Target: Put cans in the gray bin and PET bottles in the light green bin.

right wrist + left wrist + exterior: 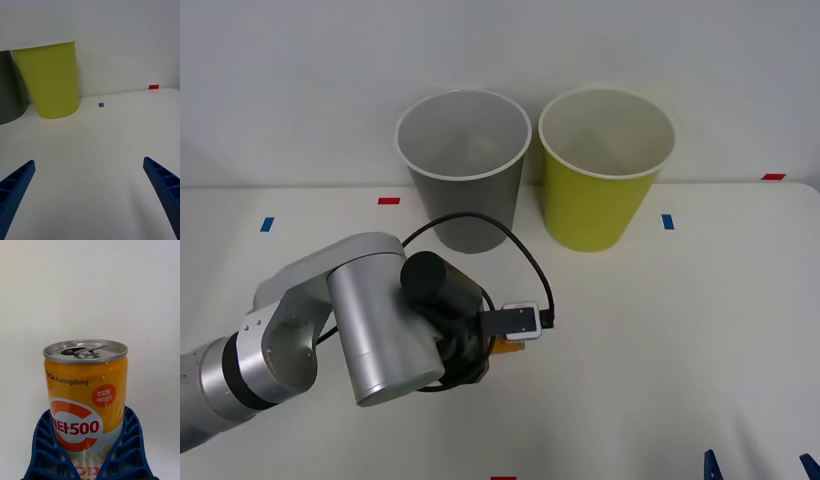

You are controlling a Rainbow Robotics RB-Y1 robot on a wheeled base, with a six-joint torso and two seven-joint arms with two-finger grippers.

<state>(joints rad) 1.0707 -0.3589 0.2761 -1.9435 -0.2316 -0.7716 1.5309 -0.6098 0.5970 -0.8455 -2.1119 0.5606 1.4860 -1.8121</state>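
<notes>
This looks like a robotics lab or test room set up for trials. A plain white table [700,330] stands against a bare white wall [300,80], with nothing homely around. Small red tape marks [388,201] and blue tape marks [667,221] dot the tabletop like position markers. A silver robot arm [330,330] with a black cable [520,250] reaches over it.

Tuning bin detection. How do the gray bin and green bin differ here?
Colour: the gray bin is dark gray outside, the green bin yellow-green. Place: the gray bin stands toward the robot's left, the green bin on its right, side by side and close. The left gripper, shut on the can, sits nearer the gray bin. Shared: round tapered shape, white rim, pale inside, both upright at the table's far edge.
</notes>
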